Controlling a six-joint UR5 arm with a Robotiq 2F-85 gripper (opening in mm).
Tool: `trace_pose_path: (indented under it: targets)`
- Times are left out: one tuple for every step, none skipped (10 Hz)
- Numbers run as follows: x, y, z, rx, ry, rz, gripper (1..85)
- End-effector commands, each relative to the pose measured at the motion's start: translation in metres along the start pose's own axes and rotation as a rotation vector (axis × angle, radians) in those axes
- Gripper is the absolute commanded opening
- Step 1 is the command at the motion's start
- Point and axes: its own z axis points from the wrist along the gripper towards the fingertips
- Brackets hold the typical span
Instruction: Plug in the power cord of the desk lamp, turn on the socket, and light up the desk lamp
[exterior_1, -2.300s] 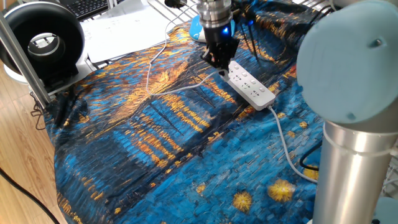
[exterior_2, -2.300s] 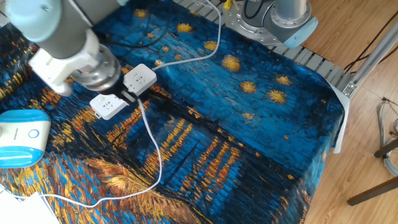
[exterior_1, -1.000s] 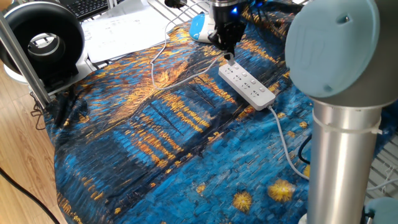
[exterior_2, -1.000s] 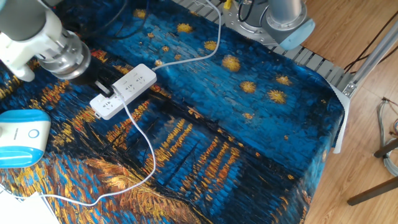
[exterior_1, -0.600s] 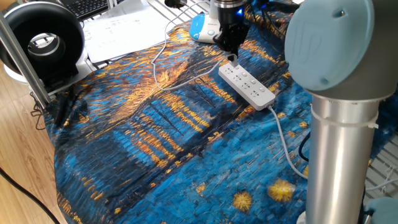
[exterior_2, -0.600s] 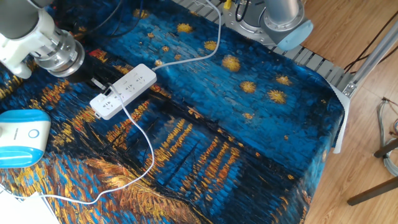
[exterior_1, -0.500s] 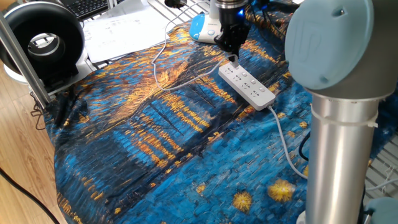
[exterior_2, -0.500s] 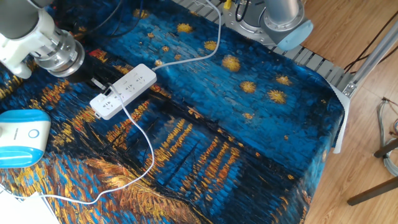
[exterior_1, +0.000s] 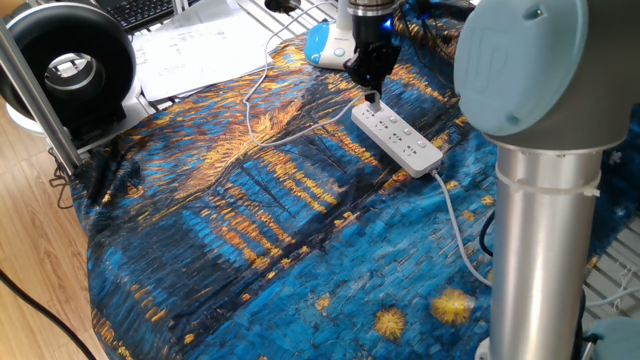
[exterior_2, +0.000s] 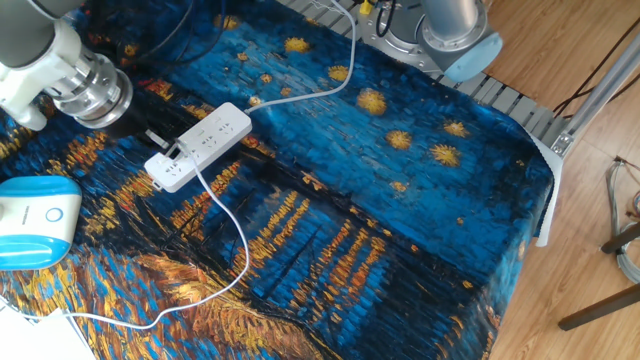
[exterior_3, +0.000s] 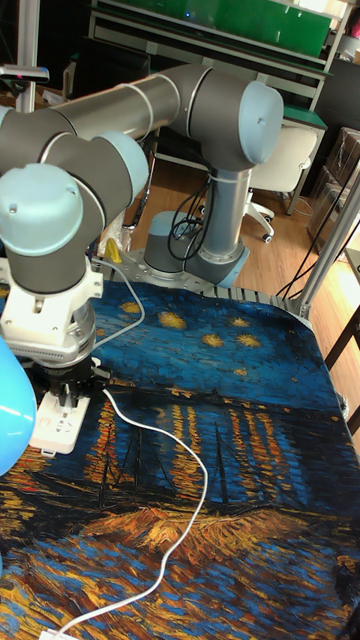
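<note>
Robotics lab. Arm base (exterior_3: 195, 255) bolted at the table end, aluminium framing (exterior_2: 592, 92) beside it, green-topped workbench (exterior_3: 250, 25) and office chair (exterior_3: 275, 165) behind, wood floor (exterior_2: 590, 220).

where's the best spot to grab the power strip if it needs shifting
Probably the middle of the socket, from above, with the fingers across its narrow width. It lies flat on the cloth as a long slim bar, so the long sides are the faces to pinch. Stay off the end where the power cord enters, away from the end effector.
</note>
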Motion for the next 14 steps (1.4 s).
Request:
trace_pose_path:
  targets:
    - [-0.004,-0.002,-0.002,-0.005,-0.006,-0.001,1.3]
    - [-0.01,-0.005,-0.003,-0.002,-0.013,-0.008,1.3]
    - [-0.014,-0.007,-0.004,0.002,-0.014,-0.012,1.3]
    - [-0.016,-0.004,-0.005,-0.013,-0.015,-0.011,1.3]
    - [-0.017,0.0,-0.004,-0.032,-0.011,-0.011,1.3]
    - [-0.016,0.003,-0.003,-0.042,0.003,-0.009,1.3]
    - [-0.015,0.003,-0.001,-0.046,0.009,-0.007,1.3]
    - [-0.015,0.0,0.001,-0.038,0.013,-0.008,1.3]
    - [-0.014,-0.001,0.004,-0.04,0.015,-0.01,1.3]
    - [-0.014,-0.005,0.007,-0.037,0.013,-0.014,1.3]
    - [-0.014,-0.005,0.009,-0.038,0.013,-0.014,1.3]
    - [-0.013,-0.006,0.009,-0.038,0.018,-0.013,1.3]
    - [-0.013,-0.006,0.009,-0.038,0.018,-0.013,1.3]
    - [-0.012,-0.006,0.01,-0.039,0.021,-0.013,1.3]
